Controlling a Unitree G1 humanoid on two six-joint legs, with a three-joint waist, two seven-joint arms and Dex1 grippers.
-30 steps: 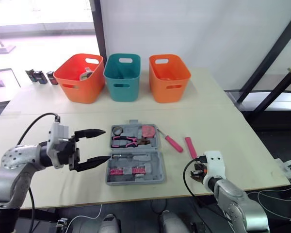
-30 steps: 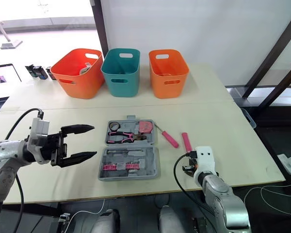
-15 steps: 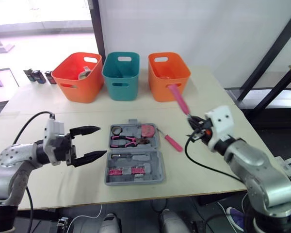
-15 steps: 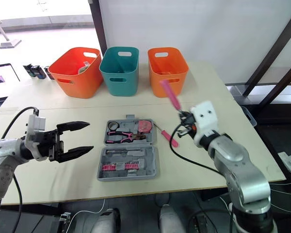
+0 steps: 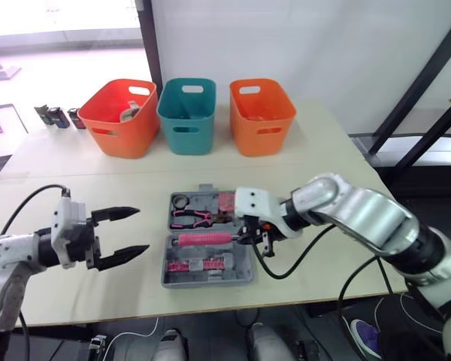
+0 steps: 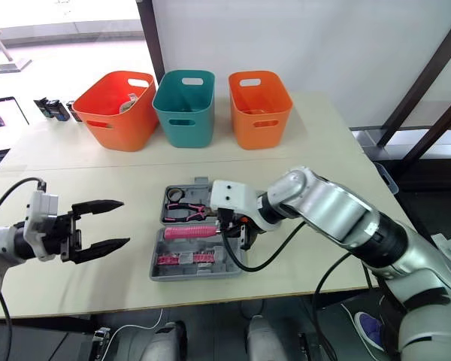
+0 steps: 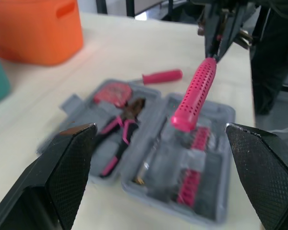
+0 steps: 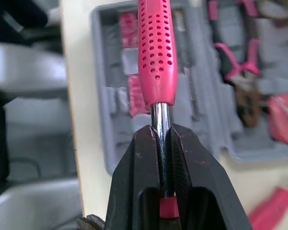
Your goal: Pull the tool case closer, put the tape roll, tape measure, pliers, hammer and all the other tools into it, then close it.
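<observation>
Right gripper [image 8: 161, 135] has swung the pink-handled tool [image 5: 204, 238] over the tool case [image 5: 244, 268], clamped on it; screwdriver [image 7: 162, 76] still out, left gripper [image 5: 143, 229] wide

The pink-handled tool [image 8: 156, 52] runs its metal shaft down between the clamped black fingers [image 8: 144, 163] of the right gripper [image 8: 162, 130], which cover its far end, so the kind of head it carries cannot be told. In the left wrist view the tool case [image 7: 220, 117] is blurred, and the pink pieces in its nearer half cannot be made out. The grey item [image 5: 133, 114] inside the leftmost orange basket [image 5: 116, 139] and the small dark things [image 5: 56, 117] left of it are too small to identify.
</observation>
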